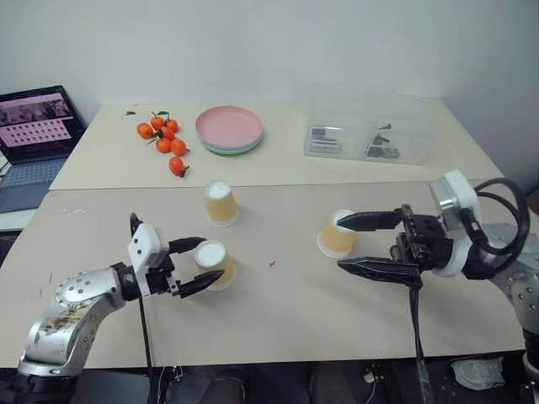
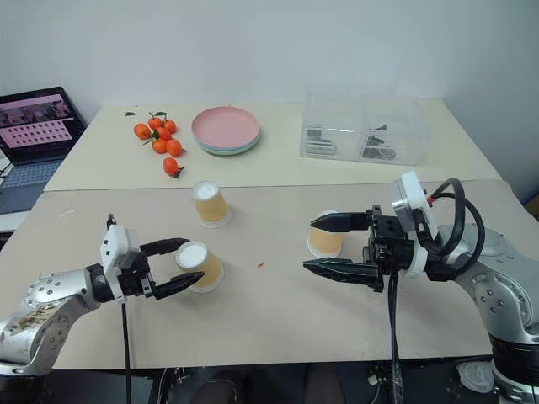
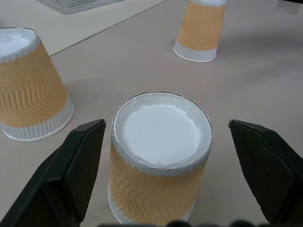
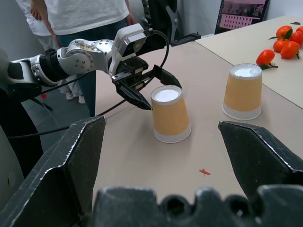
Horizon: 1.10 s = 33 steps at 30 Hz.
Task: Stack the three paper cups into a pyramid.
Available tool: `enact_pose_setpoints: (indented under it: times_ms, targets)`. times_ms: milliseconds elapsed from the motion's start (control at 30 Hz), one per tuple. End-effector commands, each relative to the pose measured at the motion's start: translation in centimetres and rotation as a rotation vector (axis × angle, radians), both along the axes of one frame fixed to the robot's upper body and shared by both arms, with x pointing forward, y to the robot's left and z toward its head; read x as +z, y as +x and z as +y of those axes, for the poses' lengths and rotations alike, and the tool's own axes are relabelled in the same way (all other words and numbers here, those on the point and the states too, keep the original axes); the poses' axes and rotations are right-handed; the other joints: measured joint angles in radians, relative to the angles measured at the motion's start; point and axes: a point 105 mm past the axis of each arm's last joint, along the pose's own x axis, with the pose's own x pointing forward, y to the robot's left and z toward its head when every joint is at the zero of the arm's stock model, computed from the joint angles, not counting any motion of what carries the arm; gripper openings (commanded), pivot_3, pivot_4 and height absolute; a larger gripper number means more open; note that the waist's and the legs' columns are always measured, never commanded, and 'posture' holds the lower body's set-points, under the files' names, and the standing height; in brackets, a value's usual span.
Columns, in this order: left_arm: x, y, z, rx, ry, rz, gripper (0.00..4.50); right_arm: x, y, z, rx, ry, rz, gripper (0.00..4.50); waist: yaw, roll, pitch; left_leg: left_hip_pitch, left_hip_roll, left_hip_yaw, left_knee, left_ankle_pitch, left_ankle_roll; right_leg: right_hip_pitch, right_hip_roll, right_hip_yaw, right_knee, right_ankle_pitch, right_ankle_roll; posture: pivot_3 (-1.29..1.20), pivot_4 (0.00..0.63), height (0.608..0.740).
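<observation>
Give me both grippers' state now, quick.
Left gripper: jaws open, straddling a paper cup, not closed on it.
Right gripper: jaws open, holding nothing; another cup sits just behind them.

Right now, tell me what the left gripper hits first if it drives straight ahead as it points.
The left gripper would probably meet the nearest paper cup, which stands upside down between its open fingers, apparently untouched. Beyond lies bare table.

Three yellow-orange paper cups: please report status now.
Left tool open, straddling the nearest yellow-orange paper cup, no grip seen. Right tool open beside the right cup. Far cup stands alone. All upside down, none stacked. Nothing between them.
</observation>
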Motion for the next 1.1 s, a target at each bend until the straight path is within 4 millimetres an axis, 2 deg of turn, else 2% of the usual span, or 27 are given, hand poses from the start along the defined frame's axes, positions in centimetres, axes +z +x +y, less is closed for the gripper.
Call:
enact_pose_setpoints:
  times_ms: [33,133,267,333,367,533,733,867,1000,1100]
  targets:
    - [0.3,0.6,-0.2,-0.010,0.009,-0.035,4.43,1.4,-0.1,-0.4,-0.010,0.012,-0.065,4.50,0.001,0.000,0.000,0.000,0.000,0.000,0.000,0.000,0.000,0.000,0.000,0.000,0.000,0.000,0.000,0.00,0.150,0.728]
    - [0.3,1.0,-0.6,-0.011,-0.009,-0.046,4.43,1.1,0.0,-0.5,-0.020,0.009,-0.064,4.50,0.001,0.000,0.000,0.000,0.000,0.000,0.000,0.000,0.000,0.000,0.000,0.000,0.000,0.000,0.000,0.00,0.150,0.728]
    - [0.1,1.8,-1.1,-0.008,-0.022,-0.063,3.55,0.8,-0.1,-0.4,-0.023,-0.001,-0.065,4.50,0.001,0.000,0.000,0.000,0.000,0.000,0.000,0.000,0.000,0.000,0.000,0.000,0.000,0.000,0.000,0.00,0.150,0.728]
    - [-0.1,2.1,-1.5,-0.012,-0.017,-0.070,2.72,0.9,-0.1,-0.5,-0.026,0.004,-0.065,4.50,0.002,0.000,0.000,0.000,0.000,0.000,0.000,0.000,0.000,0.000,0.000,0.000,0.000,0.000,0.000,0.00,0.150,0.728]
    - [-0.1,2.4,-1.7,-0.010,-0.008,-0.079,2.61,1.0,-0.1,-0.5,-0.027,0.005,-0.068,4.50,0.002,0.000,0.000,0.000,0.000,0.000,0.000,0.000,0.000,0.000,0.000,0.000,0.000,0.000,0.000,0.00,0.150,0.728]
    - [0.5,3.6,-3.9,-0.066,-0.040,-0.110,2.61,1.0,0.1,-0.5,-0.032,0.004,-0.079,4.50,0.007,0.000,0.000,0.000,0.000,0.000,0.001,0.000,0.000,0.001,0.000,0.000,0.000,0.000,0.000,0.00,0.150,0.728]
    - [2.2,5.2,-8.9,-0.205,-0.108,-0.132,2.61,2.0,-0.5,0.7,0.028,0.033,-0.102,4.50,0.013,-0.001,0.000,-0.001,-0.001,0.000,0.001,0.000,0.000,0.000,0.000,0.000,0.000,0.001,0.000,0.00,0.150,0.728]
    - [2.9,5.7,-11.6,-0.286,-0.133,-0.135,2.61,1.9,-0.9,1.4,0.045,0.024,-0.108,4.50,0.013,-0.001,0.000,-0.001,-0.001,0.000,0.002,0.000,0.000,0.001,0.000,0.000,0.000,0.001,0.001,0.00,0.150,0.728]
    - [2.8,6.4,-13.4,-0.326,-0.146,-0.117,2.61,1.8,-0.8,1.4,0.030,0.022,-0.114,4.50,0.011,-0.001,0.000,-0.001,-0.001,0.000,0.002,0.000,0.000,0.001,0.000,0.000,0.000,0.001,0.001,0.00,0.150,0.728]
    - [1.9,7.2,-13.6,-0.319,-0.133,-0.100,2.61,1.7,-0.8,1.4,0.016,0.023,-0.117,4.50,0.011,-0.001,0.000,-0.001,-0.001,0.000,0.002,0.000,0.000,0.001,0.000,0.000,0.000,0.001,0.001,0.00,0.150,0.728]
